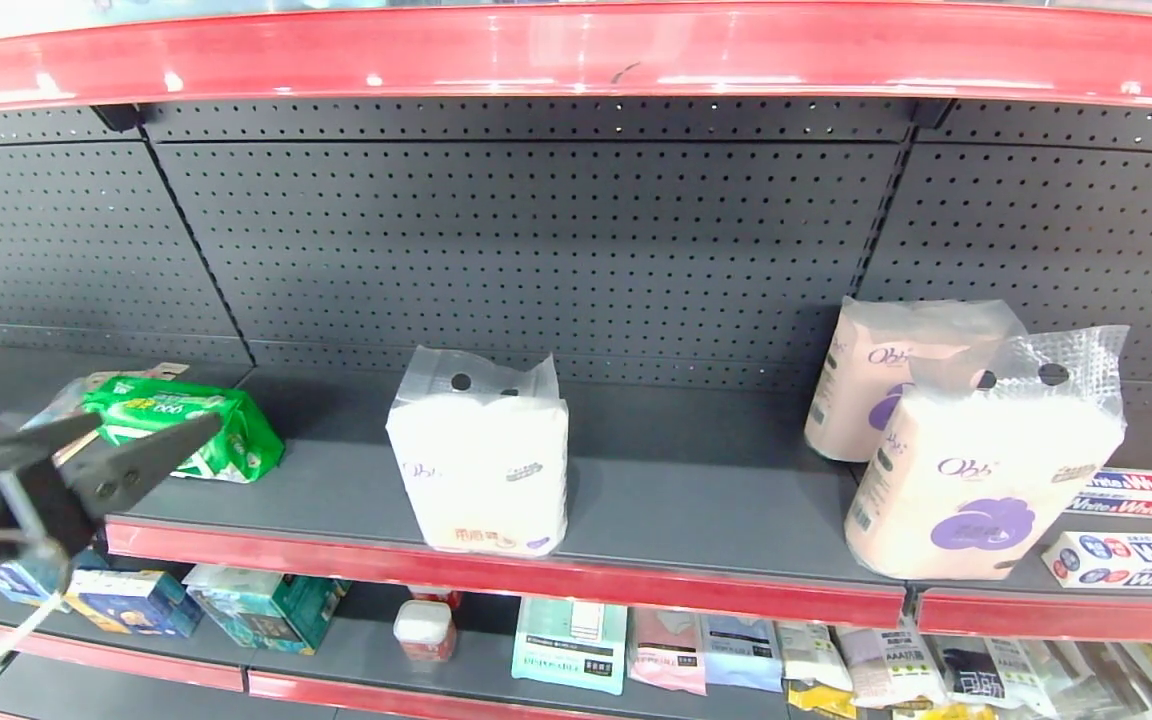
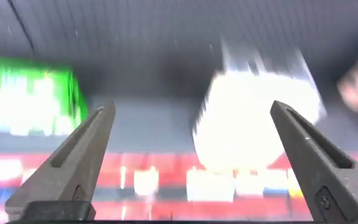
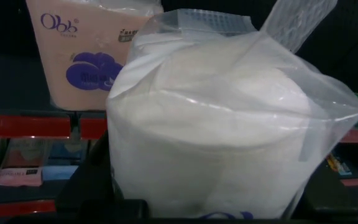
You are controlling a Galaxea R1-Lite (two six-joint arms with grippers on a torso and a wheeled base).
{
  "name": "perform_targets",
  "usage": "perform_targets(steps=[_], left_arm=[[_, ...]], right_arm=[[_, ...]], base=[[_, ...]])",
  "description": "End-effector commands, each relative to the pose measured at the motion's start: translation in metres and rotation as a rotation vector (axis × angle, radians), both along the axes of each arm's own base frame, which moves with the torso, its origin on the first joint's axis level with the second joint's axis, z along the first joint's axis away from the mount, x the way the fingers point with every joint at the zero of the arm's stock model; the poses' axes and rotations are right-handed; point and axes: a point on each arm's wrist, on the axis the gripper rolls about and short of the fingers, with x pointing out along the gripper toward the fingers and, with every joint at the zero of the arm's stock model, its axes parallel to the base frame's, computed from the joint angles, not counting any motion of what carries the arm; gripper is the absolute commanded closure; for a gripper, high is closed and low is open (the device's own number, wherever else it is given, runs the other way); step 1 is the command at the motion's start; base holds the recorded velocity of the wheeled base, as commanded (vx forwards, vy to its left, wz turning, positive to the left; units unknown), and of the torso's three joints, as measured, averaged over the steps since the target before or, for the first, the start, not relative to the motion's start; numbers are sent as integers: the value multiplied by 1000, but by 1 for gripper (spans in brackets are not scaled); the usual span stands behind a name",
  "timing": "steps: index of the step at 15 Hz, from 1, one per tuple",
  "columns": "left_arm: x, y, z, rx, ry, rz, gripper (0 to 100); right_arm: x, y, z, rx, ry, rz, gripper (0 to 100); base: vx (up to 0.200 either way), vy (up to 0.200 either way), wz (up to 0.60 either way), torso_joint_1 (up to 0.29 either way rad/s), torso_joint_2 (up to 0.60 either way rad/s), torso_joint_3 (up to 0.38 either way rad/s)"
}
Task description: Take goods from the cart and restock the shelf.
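On the grey middle shelf [image 1: 696,480], a white tissue pack [image 1: 481,465] stands upright near the front edge. My left gripper [image 1: 161,418] hovers open and empty at the shelf's left end, in front of a green pack [image 1: 186,425]. In the left wrist view the fingers [image 2: 79,162] are spread wide, with the white tissue pack [image 2: 253,124] ahead and the green pack [image 2: 23,99] off to one side. My right gripper [image 3: 210,199] is shut on another white tissue pack [image 3: 222,124] in clear plastic that hides the fingertips. A pink tissue pack [image 3: 86,56] stands behind it.
Two pink tissue packs [image 1: 976,480] [image 1: 876,380] stand at the shelf's right, with toothpaste boxes [image 1: 1136,495] beside them. Free shelf room lies between the white and pink packs. A red-edged upper shelf [image 1: 576,50] hangs overhead. The lower shelf [image 1: 496,670] holds several small goods.
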Motion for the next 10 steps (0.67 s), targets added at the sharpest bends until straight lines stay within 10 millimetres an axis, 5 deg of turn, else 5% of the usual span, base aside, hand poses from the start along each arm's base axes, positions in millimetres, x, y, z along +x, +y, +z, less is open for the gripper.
perform_targets(steps=[1,4,6,8,10], left_arm=[[-119,13,-36,54,-21,-117,0],[-134,17,-71,71,-30,-58,0],[-141,19,-96,139,-13,-36,0],[-145,20,-120,214,-33,-46,0],[-144,21,-119,232,-22,-1,0]], right_arm=[[-2,1,10,-9,-37,55,100],[1,3,32,-17,-68,230,100],[11,3,67,31,-102,342,100],[17,5,74,68,-86,514,100],[31,9,93,95,-67,683,100]], base=[[0,0,0,0,0,0],[0,0,0,0,0,0],[0,0,0,0,0,0],[0,0,0,0,0,0],[0,0,0,0,0,0]])
